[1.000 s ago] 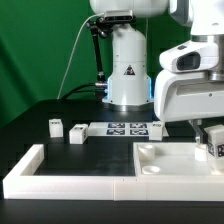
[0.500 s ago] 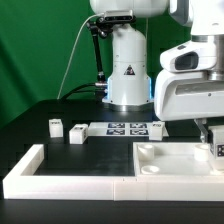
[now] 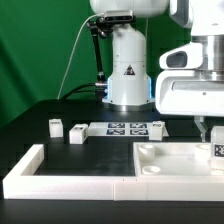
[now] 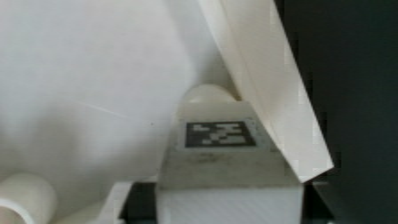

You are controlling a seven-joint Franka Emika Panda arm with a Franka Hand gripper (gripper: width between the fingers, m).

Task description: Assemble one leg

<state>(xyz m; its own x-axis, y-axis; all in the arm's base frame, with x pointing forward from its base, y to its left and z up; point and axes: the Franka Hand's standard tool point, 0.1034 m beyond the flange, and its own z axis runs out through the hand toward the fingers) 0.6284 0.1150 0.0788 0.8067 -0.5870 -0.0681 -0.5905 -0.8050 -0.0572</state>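
My gripper (image 3: 213, 140) is at the exterior view's right edge, over the large square panel (image 3: 165, 160). It is shut on a leg (image 3: 217, 152), a small white block with a black-and-white tag. In the wrist view the leg (image 4: 219, 150) sits between the two dark fingers (image 4: 143, 203), tag facing the camera, with the white panel (image 4: 89, 90) right behind it. I cannot tell whether the leg touches the panel. Three more legs lie on the table: two (image 3: 56, 126) (image 3: 77, 133) at the left and one (image 3: 157, 125) by the marker board.
The marker board (image 3: 125, 128) lies in front of the robot base (image 3: 128, 75). The long white L-shaped border wall (image 3: 60, 175) runs along the front and up the left. The panel's raised edge (image 4: 267, 90) slants across the wrist view.
The gripper has turned in place and closed on the leg. The other parts have not moved.
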